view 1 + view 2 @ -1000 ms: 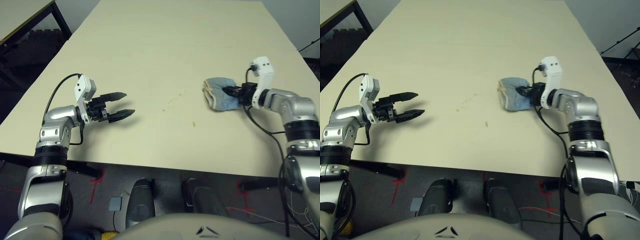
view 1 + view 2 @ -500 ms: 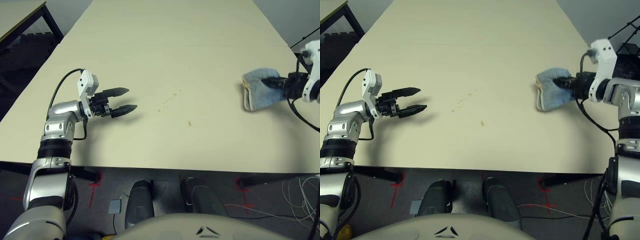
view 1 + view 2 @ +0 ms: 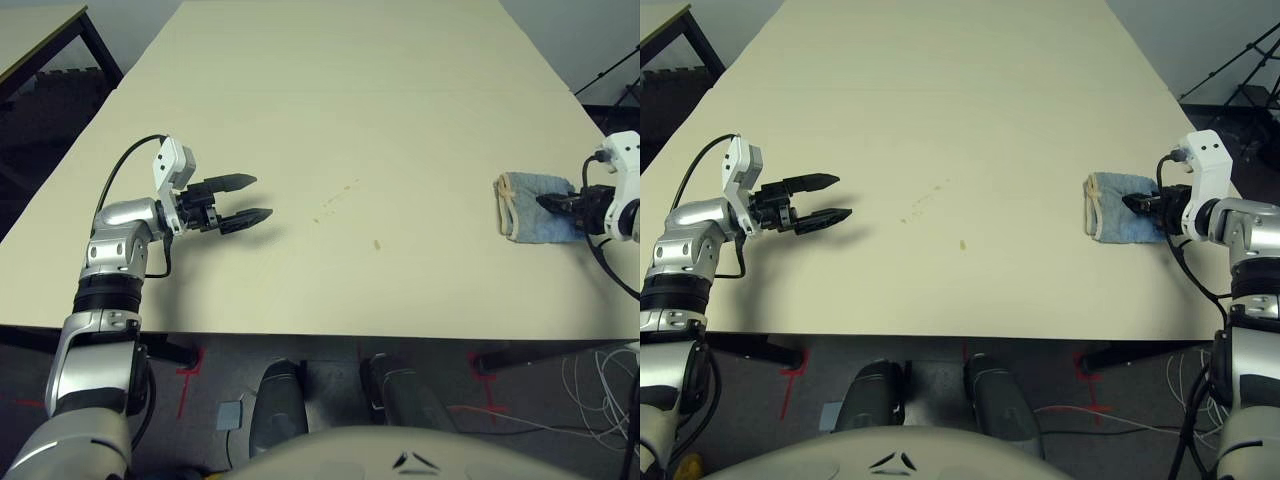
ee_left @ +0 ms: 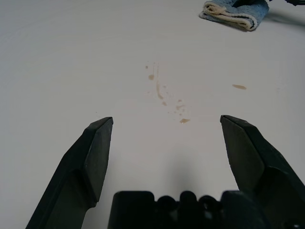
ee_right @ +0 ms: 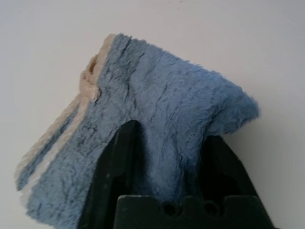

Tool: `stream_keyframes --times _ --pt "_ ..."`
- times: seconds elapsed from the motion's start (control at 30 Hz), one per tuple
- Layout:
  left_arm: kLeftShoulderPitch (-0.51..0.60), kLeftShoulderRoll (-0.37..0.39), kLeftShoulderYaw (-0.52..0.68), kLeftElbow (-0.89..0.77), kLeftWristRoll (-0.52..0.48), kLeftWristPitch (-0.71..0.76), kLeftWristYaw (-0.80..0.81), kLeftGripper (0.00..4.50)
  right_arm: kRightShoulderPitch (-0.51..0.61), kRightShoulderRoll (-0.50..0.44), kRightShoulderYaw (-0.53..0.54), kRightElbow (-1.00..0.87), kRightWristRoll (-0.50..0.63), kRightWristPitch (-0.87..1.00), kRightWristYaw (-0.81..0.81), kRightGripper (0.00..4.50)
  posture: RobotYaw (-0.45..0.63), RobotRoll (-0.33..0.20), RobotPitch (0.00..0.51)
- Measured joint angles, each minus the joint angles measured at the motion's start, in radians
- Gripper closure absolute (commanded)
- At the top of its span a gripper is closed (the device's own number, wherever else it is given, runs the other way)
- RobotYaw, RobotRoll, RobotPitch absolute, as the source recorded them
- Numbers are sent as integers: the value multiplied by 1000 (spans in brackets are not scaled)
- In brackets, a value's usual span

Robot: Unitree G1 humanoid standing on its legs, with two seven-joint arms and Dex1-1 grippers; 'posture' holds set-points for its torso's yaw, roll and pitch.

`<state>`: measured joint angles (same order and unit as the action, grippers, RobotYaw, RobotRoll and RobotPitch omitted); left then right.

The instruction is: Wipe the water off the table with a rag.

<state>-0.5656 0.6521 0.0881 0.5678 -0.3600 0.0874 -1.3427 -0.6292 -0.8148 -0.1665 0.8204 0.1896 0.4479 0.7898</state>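
Observation:
The light blue rag (image 3: pixel 1118 206) with its cream hem (image 5: pixel 52 134) lies near the right edge of the cream table (image 3: pixel 940 90), and my right gripper (image 3: pixel 1137 202) is starting to open on it. Its black fingers (image 5: pixel 114 160) pinch a ridge of the cloth. Brownish water splotches (image 3: pixel 923 200) and a single drop (image 3: pixel 962 243) mark the middle of the table, well left of the rag. They also appear as a trail of droplets (image 4: pixel 162 93) ahead of my left gripper (image 3: pixel 244 198), which hovers open at the table's left with nothing between its fingers (image 4: pixel 93 152).
A second table (image 3: pixel 35 25) with dark legs stands at the far left. A faint seam (image 3: pixel 940 88) crosses the cream table's far half. A black tripod leg (image 3: pixel 1240 60) stands off the right side.
My right gripper has carried the rag from near the table's middle out to the right edge. The head camera shifted. The left gripper has barely moved.

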Motion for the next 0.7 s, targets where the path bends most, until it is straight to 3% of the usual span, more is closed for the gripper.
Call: stream_keyframes --times 0.13,0.4,0.53,0.7 --pt "4 0 12 -3 -1 0 13 0 -12 -2 -41 15 -4 -97 -63 44 -156 0 97" --pt "36 -25 65 -18 -29 4 95 0 -50 -41 -166 93 10 -348 -217 44 -149 0 109" --pt "36 -83 157 -43 -45 -36 267 0 -60 16 -254 100 106 -458 -162 44 -131 0 119" --pt "43 -102 248 -43 -54 -62 438 0 -50 69 -278 100 151 -553 -88 44 -93 0 131"
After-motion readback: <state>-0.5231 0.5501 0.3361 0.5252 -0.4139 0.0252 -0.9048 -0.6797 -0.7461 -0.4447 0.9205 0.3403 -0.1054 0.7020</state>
